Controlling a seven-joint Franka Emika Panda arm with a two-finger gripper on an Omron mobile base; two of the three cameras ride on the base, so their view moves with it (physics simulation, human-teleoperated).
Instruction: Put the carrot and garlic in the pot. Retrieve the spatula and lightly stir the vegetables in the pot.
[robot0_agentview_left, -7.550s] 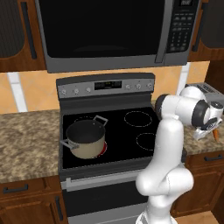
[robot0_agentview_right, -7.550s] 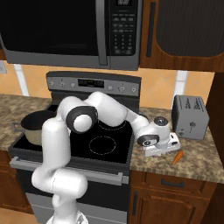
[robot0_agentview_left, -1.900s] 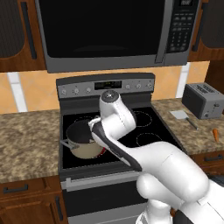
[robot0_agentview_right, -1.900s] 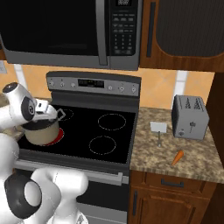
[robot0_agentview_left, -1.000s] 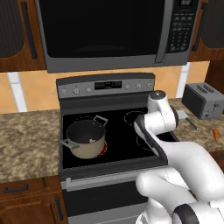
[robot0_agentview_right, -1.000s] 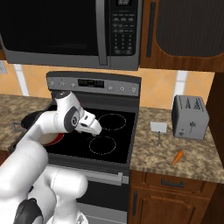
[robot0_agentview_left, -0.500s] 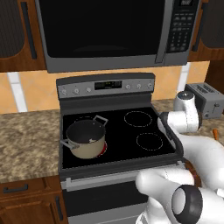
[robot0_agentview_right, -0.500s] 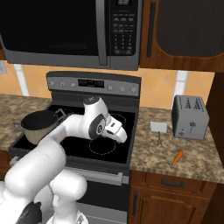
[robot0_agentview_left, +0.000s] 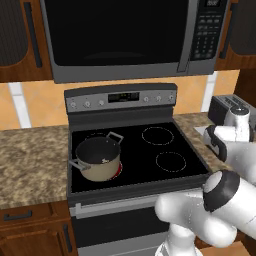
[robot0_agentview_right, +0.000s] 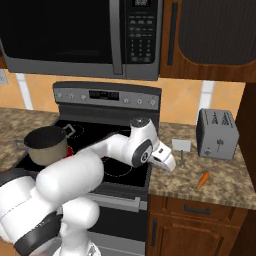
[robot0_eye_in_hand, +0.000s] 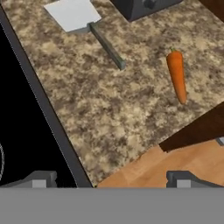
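Your tool (robot0_eye_in_hand: 110, 179) hangs released, its two dark fingertips (robot0_eye_in_hand: 40, 179) spread wide apart with nothing between them, above the front edge of the speckled worktop (robot0_eye_in_hand: 113, 109) to the right of the stove (robot0_agentview_left: 135, 150). In the right base view you see the tool (robot0_agentview_right: 167, 161) at the end of the arm, just past the stove's right edge and short of the spatula (robot0_agentview_right: 181, 147). The carrot (robot0_eye_in_hand: 176, 74) lies flat on the worktop, apart from everything else; in the hand view it sits up and to the right of the fingertips, and in the right base view the carrot (robot0_agentview_right: 202, 180) rests near the front edge of the worktop, in front of the toaster (robot0_agentview_right: 217, 133). The spatula (robot0_eye_in_hand: 81, 24) lies on the worktop too, its light-grey blade near the toaster and its thin dark handle pointing toward the carrot without touching it. The pot (robot0_agentview_left: 97, 159) stands on the front left burner of the stove, well apart from your tool, with one loop handle toward the back and one toward the front left. Inside the pot, against the dark floor, you can make out a tiny pale speck, which looks like the garlic (robot0_agentview_left: 104, 160), though it is too small to be sure. The microwave (robot0_agentview_left: 135, 35) hangs above the stove.
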